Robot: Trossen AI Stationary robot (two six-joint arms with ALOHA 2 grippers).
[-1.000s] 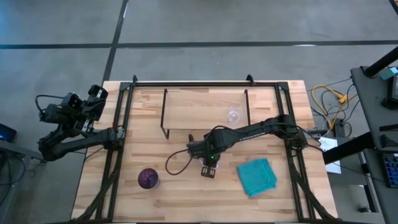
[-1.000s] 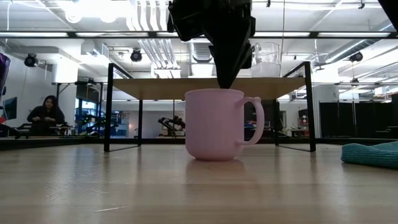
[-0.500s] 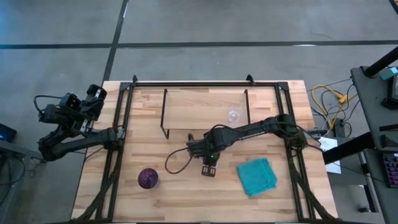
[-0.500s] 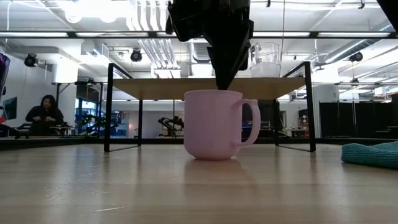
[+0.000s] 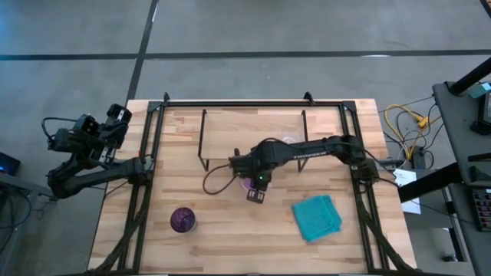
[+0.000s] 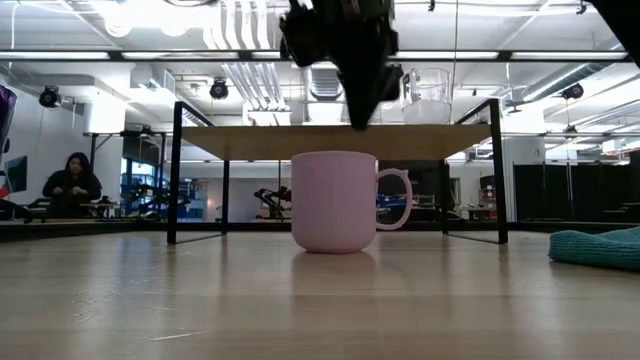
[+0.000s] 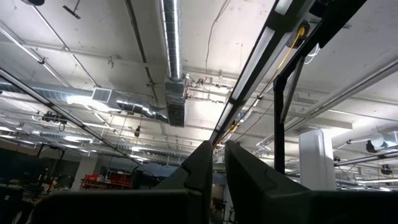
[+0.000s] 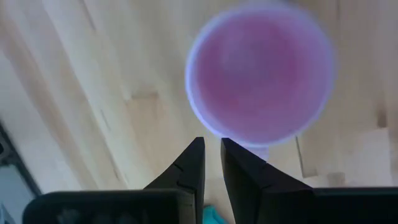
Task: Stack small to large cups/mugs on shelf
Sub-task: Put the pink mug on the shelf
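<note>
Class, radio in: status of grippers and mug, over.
Right gripper shut, above pink mug. Left gripper shut, parked off-table. Mug on table, nothing blocking shelf.

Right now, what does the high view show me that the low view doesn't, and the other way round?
Only the high view shows the purple tumbler near the table's front left, the parked left arm's gripper off the table's left edge, and the whole teal cloth.

Only the low view shows the pink mug standing upright on the table, handle to the picture's right, and a person far behind.

Both show the right gripper above the mug, apart from it.
</note>
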